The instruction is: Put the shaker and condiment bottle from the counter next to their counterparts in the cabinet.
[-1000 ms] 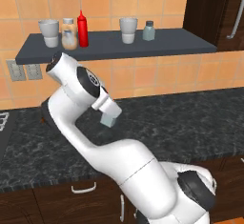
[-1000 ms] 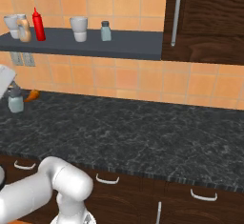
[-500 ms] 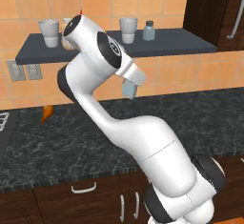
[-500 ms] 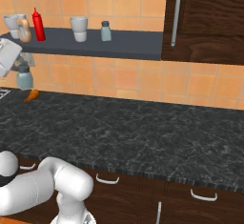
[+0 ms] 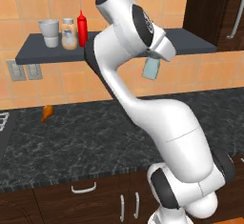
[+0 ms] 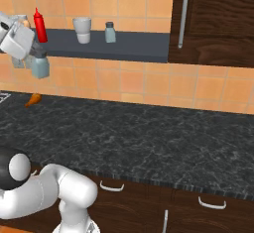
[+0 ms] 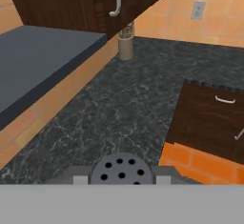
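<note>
My gripper [image 5: 153,56] is shut on a pale grey-green shaker [image 5: 151,69], which hangs under the hand just below and in front of the slate-grey cabinet shelf [image 5: 38,51]. From the right the held shaker [image 6: 39,66] hangs just below the left part of the shelf [image 6: 129,47], well above the counter [image 6: 149,138]. The shaker's dark perforated cap [image 7: 121,169] sits between the fingers. The twin shaker [image 6: 110,32] stands on the shelf beside a white cup [image 6: 82,29]. The red condiment bottle [image 5: 82,28] stands on the shelf next to the orange-tinted jar [image 5: 69,34].
Another white cup [image 5: 49,32] stands left of the jar. A dark brown cupboard with a metal handle [image 6: 183,15] closes the shelf's right end. A small orange thing [image 5: 46,113] lies on the counter at the wall. A tan grinder [image 7: 126,42] stands far along the counter.
The arm has swung up and rightward, carrying the shaker from just above the counter to shelf height. The things on the shelf have not moved.
</note>
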You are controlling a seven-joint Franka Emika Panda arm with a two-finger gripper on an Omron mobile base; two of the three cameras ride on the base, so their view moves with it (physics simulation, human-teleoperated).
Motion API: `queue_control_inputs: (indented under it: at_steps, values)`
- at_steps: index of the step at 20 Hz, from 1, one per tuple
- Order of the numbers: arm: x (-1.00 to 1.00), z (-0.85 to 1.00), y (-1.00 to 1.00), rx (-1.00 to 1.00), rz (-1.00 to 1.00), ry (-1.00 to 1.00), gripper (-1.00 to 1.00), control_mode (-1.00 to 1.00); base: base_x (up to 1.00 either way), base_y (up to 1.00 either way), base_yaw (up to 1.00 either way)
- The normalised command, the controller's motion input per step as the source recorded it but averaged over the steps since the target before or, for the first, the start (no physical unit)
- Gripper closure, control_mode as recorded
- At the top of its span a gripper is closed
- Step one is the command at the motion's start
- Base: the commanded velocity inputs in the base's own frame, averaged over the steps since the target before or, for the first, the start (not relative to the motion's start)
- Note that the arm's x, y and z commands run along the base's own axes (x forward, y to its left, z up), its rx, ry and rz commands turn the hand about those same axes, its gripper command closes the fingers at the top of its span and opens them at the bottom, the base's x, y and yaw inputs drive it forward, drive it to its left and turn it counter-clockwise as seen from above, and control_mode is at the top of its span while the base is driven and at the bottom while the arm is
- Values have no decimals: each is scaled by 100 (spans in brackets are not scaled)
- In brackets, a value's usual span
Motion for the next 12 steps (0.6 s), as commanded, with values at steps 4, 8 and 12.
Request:
queue_control_inputs:
  at_steps: [4, 8, 12]
  values:
    - [3, 51, -44, 0, 15, -1, 100, -100, 0, 0, 0]
    - [27, -6, -8, -2, 13, 5, 100, -100, 0, 0, 0]
    - [44, 14, -58, 0, 31, 1, 100, -100, 0, 0, 0]
